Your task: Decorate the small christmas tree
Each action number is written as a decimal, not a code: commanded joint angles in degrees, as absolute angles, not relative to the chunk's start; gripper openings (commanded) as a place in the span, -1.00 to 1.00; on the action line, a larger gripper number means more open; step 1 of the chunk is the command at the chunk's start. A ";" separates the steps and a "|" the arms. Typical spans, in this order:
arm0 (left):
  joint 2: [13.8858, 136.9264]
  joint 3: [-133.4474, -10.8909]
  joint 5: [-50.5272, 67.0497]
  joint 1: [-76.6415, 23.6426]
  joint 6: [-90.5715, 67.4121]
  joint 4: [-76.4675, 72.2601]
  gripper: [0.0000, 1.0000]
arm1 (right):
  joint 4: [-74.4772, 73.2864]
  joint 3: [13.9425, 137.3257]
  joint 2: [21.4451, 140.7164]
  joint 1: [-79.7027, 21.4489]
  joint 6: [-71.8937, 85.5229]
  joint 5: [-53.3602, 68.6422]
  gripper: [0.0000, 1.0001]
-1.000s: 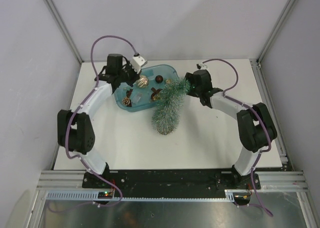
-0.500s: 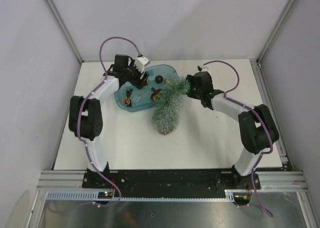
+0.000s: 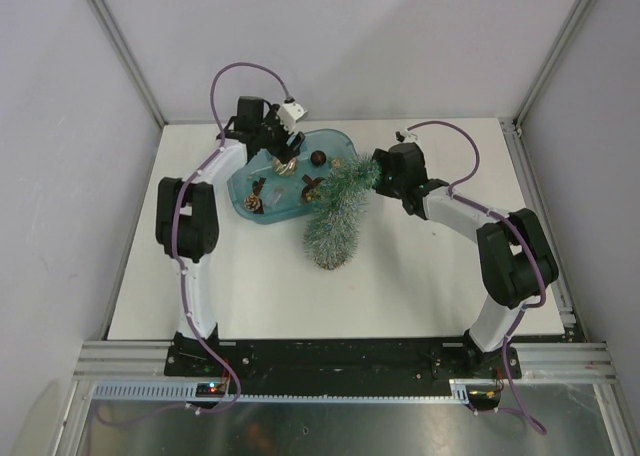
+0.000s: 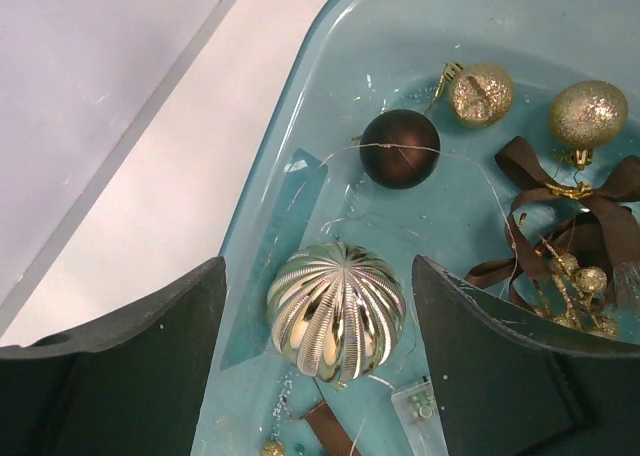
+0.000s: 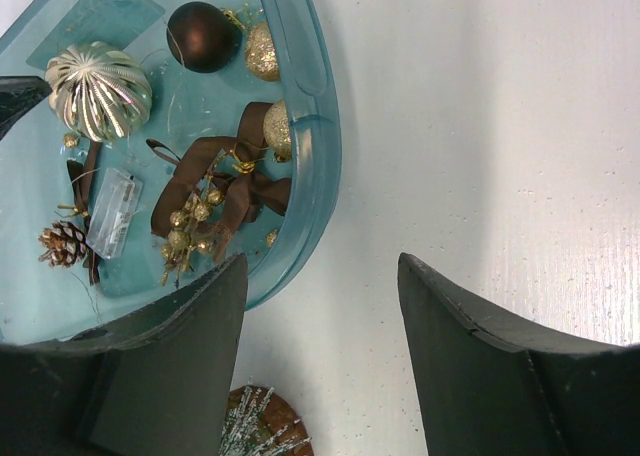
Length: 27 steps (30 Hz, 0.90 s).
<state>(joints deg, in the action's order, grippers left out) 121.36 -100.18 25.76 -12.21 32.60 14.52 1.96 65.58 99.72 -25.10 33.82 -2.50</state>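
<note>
The small christmas tree (image 3: pixel 336 221) stands upright on the white table, by the blue tub (image 3: pixel 243 188). Its wood-slice base (image 5: pixel 262 423) shows at the bottom of the right wrist view. My left gripper (image 3: pixel 283 156) hangs open inside the tub (image 4: pixel 290 96). A ribbed gold ball (image 4: pixel 336 311) sits between its fingers (image 4: pixel 170 326), with a gap on each side. My right gripper (image 5: pixel 322 258) is open over bare table beside the tub's rim (image 5: pixel 318 126), holding nothing.
The tub also holds a brown ball (image 4: pixel 399 148), two glittery gold balls (image 4: pixel 481 94), a brown ribbon bow (image 4: pixel 580 226), a pine cone (image 5: pixel 65 244) and a small clear battery box (image 5: pixel 110 211). Frame posts stand at the table's back corners.
My left arm has swung right and forward over the tub, and its gripper has gone from shut to open around the gold ball. The right arm has barely moved.
</note>
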 commanded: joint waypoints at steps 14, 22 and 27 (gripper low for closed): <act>122.67 -100.11 27.85 -15.21 39.81 13.91 0.31 | 3.34 65.57 98.21 -24.50 33.49 -2.73 0.32; 124.01 -100.22 26.92 -16.26 43.24 16.18 0.08 | 3.89 65.57 98.92 -24.52 33.77 -2.30 0.32; 125.56 -101.39 25.59 -16.36 43.76 16.43 0.12 | 4.08 65.57 99.24 -24.50 33.85 -2.12 0.32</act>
